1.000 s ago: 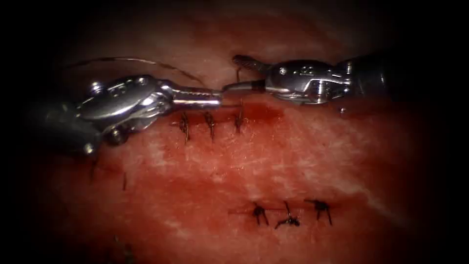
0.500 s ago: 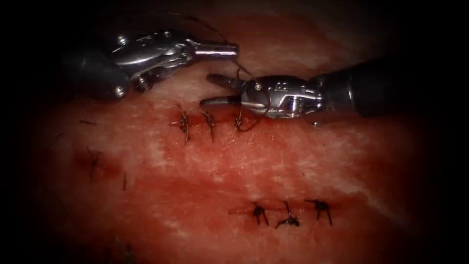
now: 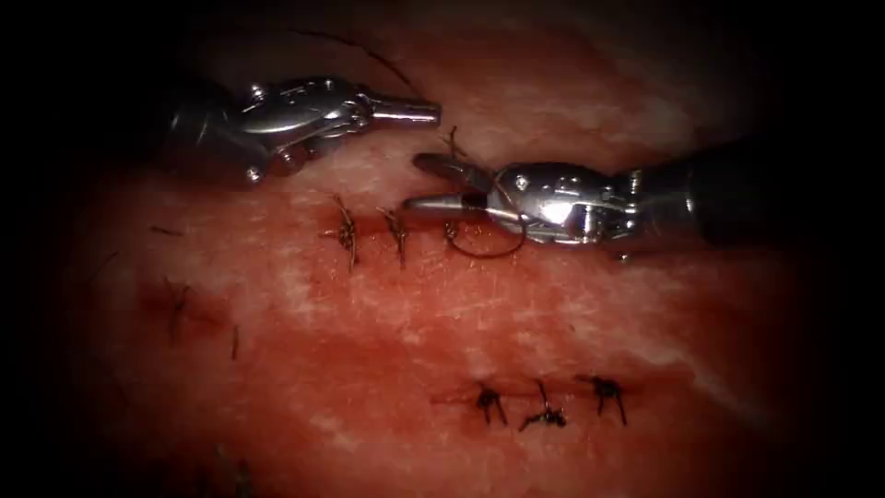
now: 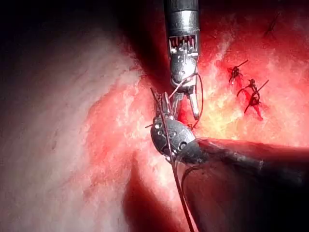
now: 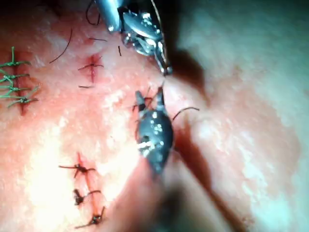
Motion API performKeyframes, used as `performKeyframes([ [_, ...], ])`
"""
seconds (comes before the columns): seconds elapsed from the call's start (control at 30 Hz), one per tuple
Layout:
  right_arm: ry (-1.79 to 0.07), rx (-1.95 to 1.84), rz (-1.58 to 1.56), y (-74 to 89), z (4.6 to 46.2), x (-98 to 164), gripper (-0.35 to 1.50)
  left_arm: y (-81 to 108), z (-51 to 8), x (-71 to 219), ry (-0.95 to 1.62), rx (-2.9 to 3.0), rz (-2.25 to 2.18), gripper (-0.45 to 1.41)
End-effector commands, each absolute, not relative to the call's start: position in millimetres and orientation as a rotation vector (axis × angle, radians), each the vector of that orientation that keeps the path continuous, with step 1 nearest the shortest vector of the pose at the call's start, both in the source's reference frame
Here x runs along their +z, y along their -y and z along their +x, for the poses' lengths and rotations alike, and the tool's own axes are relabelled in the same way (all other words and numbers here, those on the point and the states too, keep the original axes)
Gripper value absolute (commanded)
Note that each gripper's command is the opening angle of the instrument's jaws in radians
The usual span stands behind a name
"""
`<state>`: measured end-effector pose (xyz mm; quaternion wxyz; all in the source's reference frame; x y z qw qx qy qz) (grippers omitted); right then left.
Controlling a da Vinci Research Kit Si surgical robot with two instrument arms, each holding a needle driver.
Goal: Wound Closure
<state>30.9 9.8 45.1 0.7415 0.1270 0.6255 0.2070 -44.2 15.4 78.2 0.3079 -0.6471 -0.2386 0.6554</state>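
Note:
On the tissue (image 3: 479, 314) the upper cut carries three dark stitches (image 3: 396, 232). My left tool (image 3: 429, 114) is on the far side of the cut, jaws shut on the thread (image 3: 369, 51), which trails up and left behind it. My right tool (image 3: 415, 183) hovers over the rightmost stitch (image 3: 451, 231) with its jaws open and empty. A loop of thread (image 3: 489, 253) curls round its jaws and wrist. The left wrist view shows my left tool (image 4: 165, 102) with thread along it, facing the looped right tool (image 4: 187, 113). In the right wrist view my open right tool (image 5: 149, 96) points at the left tool (image 5: 166, 70).
A second row of three knotted stitches (image 3: 544, 410) lies nearer, lower right of the tools. Short cut ends of thread (image 3: 175, 314) lie at the left. Red fluid (image 3: 498, 214) stains the cut's right end. Green stitches (image 5: 14, 82) show in the right wrist view.
My left tool has lifted from beside the cut to its far side, drawing thread. My right tool dropped toward the rightmost stitch, and a thread loop has formed round it.

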Motion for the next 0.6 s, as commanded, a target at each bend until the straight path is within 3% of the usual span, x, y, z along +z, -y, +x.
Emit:
performKeyframes([
  [0.03,-1.388,0.460,0.295,-8.5,31.6,45.9,0.31,-14.6,-44.8,79.4,0.637,1.728,-1.705,-0.45],
  [0.6,-1.537,0.683,0.365,-7.5,31.0,45.8,0.29,-10.7,-44.0,85.1,0.626,1.725,-1.664,-0.45],
])
